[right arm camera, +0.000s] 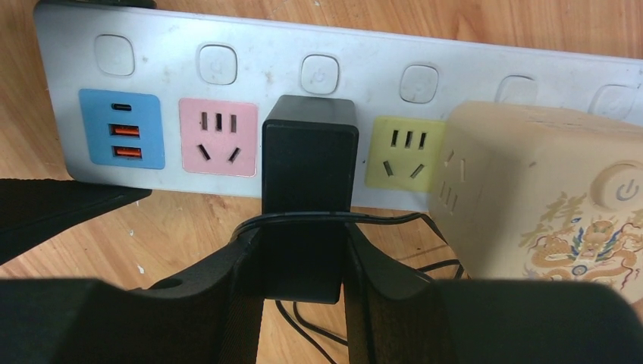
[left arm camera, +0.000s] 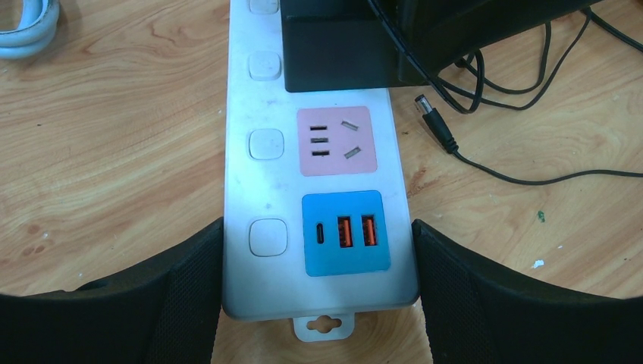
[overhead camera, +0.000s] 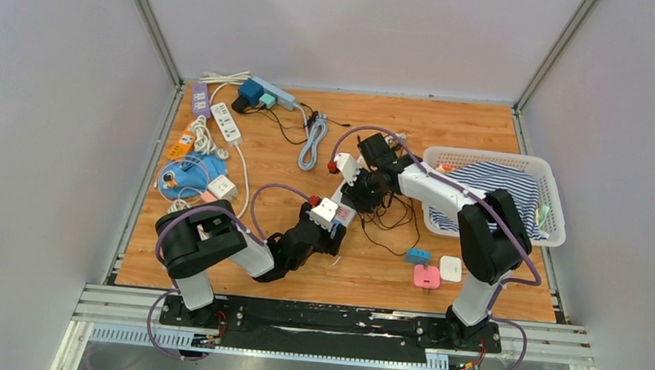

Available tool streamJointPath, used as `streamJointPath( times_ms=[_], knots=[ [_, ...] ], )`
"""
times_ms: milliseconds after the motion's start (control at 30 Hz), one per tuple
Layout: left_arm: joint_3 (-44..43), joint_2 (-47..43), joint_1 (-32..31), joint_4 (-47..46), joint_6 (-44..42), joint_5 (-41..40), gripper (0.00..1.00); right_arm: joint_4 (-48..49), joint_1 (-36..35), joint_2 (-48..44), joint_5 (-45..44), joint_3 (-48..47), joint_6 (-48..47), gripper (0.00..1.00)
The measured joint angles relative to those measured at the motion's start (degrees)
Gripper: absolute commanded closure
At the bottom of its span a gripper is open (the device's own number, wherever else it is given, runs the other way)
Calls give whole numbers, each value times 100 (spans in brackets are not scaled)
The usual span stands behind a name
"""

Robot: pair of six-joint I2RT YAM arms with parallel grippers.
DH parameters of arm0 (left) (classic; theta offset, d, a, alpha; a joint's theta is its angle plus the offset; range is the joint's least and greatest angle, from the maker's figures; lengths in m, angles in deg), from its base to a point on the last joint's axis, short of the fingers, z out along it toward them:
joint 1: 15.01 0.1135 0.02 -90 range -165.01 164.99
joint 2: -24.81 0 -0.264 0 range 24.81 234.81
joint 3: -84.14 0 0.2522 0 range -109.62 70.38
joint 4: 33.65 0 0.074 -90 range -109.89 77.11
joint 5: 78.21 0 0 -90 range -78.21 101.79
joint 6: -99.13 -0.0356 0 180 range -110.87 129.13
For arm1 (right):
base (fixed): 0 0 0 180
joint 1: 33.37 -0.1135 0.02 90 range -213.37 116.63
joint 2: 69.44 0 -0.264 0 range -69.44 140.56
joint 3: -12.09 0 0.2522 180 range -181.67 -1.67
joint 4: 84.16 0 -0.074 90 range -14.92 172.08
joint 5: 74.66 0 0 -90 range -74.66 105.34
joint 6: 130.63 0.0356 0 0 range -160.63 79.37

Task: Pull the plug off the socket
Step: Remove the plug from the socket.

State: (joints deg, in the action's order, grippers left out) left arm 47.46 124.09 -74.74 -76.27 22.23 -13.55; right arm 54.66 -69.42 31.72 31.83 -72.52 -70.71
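- Long white power strip lies flat on the wooden table, mid-table, between the two arms.
- Strip modules, from the left wrist view, near end first: blue USB panel, pink socket, then the occupied socket.
- Black block-shaped plug stands on the strip between the pink socket and a yellow socket. It looks seated; whether the pins have lifted at all cannot be told.
- Right gripper: fingers closed against the plug's two sides, clamped on its body. A thin black cord loops across the plug just above the fingertips.
- Left gripper: jaws wide, straddling the near end of the strip. Each finger meets a long edge beside the USB panel, gripping the strip across its width.
- Beige cube adapter with a dragon print sits on the strip just beyond the yellow socket.
- Black barrel connector on a thin lead lies on the wood beside the strip.
- White plastic basket holding striped cloth stands at the table's right side.
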Motion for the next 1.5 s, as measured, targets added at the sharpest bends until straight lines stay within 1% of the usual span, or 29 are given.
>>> streamJointPath(
  times_ms=[167, 300, 400, 633, 767, 967, 1100, 1167, 1367, 1500],
  knots=[
    [-4, 0, 0, -9, -50, 66, 100, 0, 376, 2, 568, 42, 48, 100],
    [-17, 4, 0, -7, -66, 90, 100, 26, 466, 2, 804, 76, 48, 100],
    [-17, 4, 0, -2, -63, 85, 100, 24, 385, 2, 750, 74, -4, 100],
    [0, 4, -4, 0, 26, 20, 100, -57, -37, 0, 68, -22, -133, 100],
    [0, 4, -4, 0, 24, 17, 100, -63, -2, 0, 68, -24, -129, 100],
    [-11, 9, -4, -7, -55, 83, 100, -63, 372, 4, 662, 7, -44, 100],
    [-13, 9, -4, -4, -57, 90, 100, -68, 361, 26, 713, 9, -52, 100],
    [-13, 9, -4, -4, -48, 83, 100, -92, 289, 44, 647, -4, -98, 100],
    [4, 9, -4, 0, 33, 9, 100, -210, -92, 72, 33, -155, -201, 100],
    [7, 9, -7, 0, 42, 7, 100, -219, -98, 72, -55, -160, -203, 100]
  ],
)
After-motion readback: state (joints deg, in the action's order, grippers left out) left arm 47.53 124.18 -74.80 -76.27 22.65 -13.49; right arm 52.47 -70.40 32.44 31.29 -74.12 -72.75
